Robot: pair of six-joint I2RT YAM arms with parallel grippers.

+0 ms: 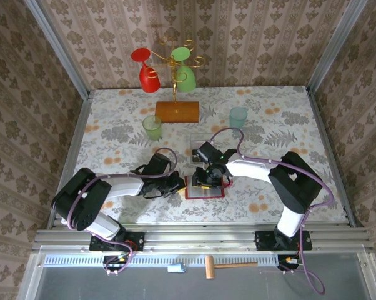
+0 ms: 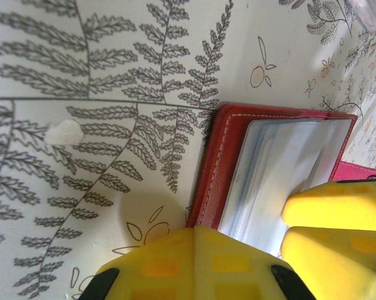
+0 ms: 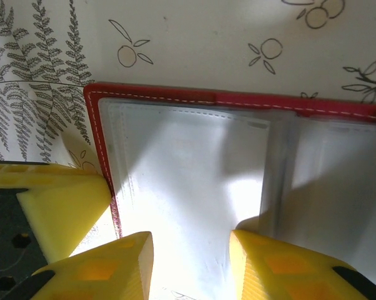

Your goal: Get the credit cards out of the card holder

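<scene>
The card holder [image 1: 205, 187] lies open on the table [image 1: 113, 140], near and central. The left gripper [image 1: 177, 183], closed, seems to pin its left edge. The right gripper [image 3: 191, 247], jaws parted, sits over a pocket [image 3: 188, 162] — searching, I'd say. Next — pinch a card's edge; none shows plainly.

A mock-domestic robot lab cell: wallpaper panels [image 1: 250, 37] set in aluminium framing [image 1: 57, 47], a floral tablecloth [image 1: 113, 125], robot arms [image 1: 288, 181] bolted to a metal rail [image 1: 200, 236].
</scene>
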